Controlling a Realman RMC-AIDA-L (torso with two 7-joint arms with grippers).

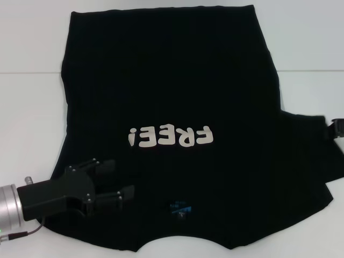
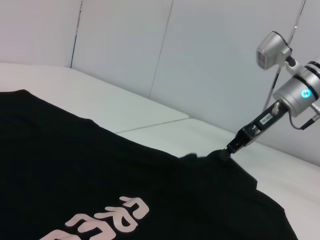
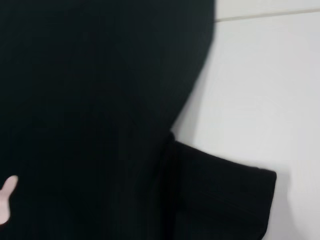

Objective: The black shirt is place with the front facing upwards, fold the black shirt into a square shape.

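The black shirt (image 1: 172,97) lies spread on the white counter (image 1: 32,43), front side up, with its neck toward the robot at 6 o'clock in the head view and its hem at 12 o'clock. The off-white "FREE!" lettering (image 1: 171,137) reads upside down from the head camera, a little below the middle of the cloth. A small blue neck label (image 1: 179,207) shows near the collar, at 6 o'clock of the lettering. One sleeve (image 1: 309,142) sticks out toward 3 o'clock; on the 9 o'clock side the shirt's edge runs almost straight and no spread sleeve shows there.

The left claw (image 1: 121,183) sits over the shirt's shoulder area at about 8 o'clock of the lettering, its two black fingers (image 1: 103,165) apart and pointing toward 3 o'clock, with nothing between them. I cannot tell whether they touch the cloth.

The right claw (image 2: 223,154) is at the outer edge of the 3 o'clock sleeve, only a sliver of it showing at the border of the head view. In the left wrist view its tip meets a small raised peak of black cloth, so it appears clamped on the shirt's sleeve edge. The right wrist view shows the sleeve partly raised off the counter beside the shirt's body.
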